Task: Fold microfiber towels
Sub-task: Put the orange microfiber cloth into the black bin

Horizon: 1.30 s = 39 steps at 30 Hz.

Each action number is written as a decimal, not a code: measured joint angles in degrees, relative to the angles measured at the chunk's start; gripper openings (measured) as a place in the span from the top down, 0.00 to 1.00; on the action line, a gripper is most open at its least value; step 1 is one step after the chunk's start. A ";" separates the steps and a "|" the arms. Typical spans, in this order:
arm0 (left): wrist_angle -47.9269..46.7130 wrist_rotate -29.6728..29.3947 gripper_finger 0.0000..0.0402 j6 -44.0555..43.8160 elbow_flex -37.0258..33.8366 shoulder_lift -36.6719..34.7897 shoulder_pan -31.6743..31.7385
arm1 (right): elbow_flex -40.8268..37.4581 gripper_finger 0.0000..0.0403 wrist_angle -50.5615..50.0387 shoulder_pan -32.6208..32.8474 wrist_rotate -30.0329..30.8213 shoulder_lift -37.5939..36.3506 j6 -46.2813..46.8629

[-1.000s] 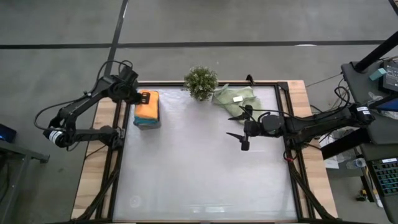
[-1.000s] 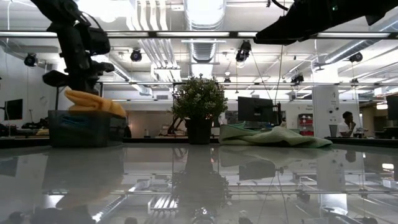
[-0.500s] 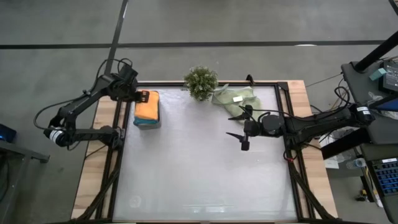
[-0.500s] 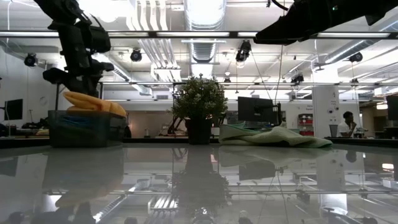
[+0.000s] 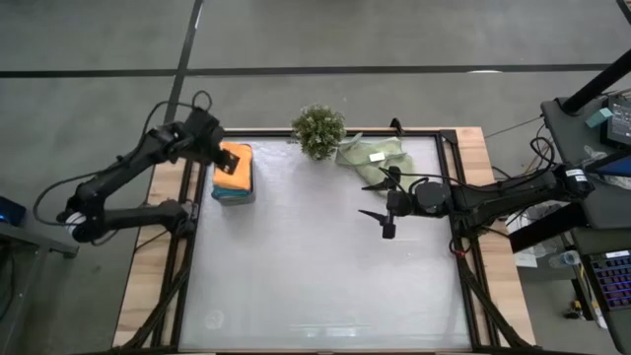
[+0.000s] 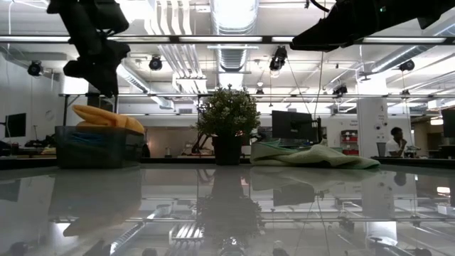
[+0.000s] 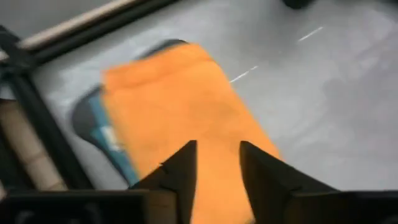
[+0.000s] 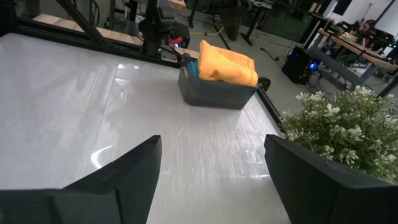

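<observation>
One orange towel atop tray, left end effector above, slightly parted, empty

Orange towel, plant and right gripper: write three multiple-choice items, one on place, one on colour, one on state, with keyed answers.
1. Where does the orange towel lie?
A. On top of the stack in the dark tray
B. Beside the plant
C. In the right gripper

2. What colour is the crumpled towel next to the plant?
A. Orange
B. Pale green
C. Red

3. How do the jaws of the right gripper stand?
A. Shut on a towel
B. Open and empty
C. Shut on the plant

Answers: 1 A, it tops the tray's pile; 2 B, sage cloth by the plant; 3 B, jaws spread over bare table.
</observation>
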 joint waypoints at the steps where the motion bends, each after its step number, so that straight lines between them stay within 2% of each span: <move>1: 0.21 0.02 0.78 -0.99 -0.83 -0.70 -1.76 | 0.00 0.32 0.00 0.00 0.00 0.00 0.01; 5: 0.05 -0.58 0.94 -5.76 -4.63 -2.12 -8.22 | 0.00 0.32 0.02 0.00 0.00 0.00 0.01; 7: 0.01 -1.36 0.98 -7.97 -6.84 -2.54 -10.32 | 0.00 0.32 0.03 0.01 0.01 0.06 0.04; 15: 1.28 -7.45 0.97 -12.10 -15.11 -0.46 -11.87 | 0.00 0.32 0.00 0.00 0.02 0.11 0.44; 24: 2.11 -7.26 0.97 -14.27 -12.15 0.61 -11.87 | 0.00 0.32 0.07 0.00 0.02 0.11 0.59; 28: 5.10 -4.47 0.97 -15.26 -10.96 -0.24 -11.88 | 0.00 0.32 0.11 0.00 0.02 0.11 0.63; 32: 8.74 -0.39 0.97 -15.33 -11.94 0.23 -12.52 | 0.00 0.32 0.09 0.00 0.04 0.11 0.58; 39: 12.69 -1.69 0.97 -15.48 -14.51 4.90 -13.68 | 0.00 0.32 0.07 0.00 0.04 0.11 0.51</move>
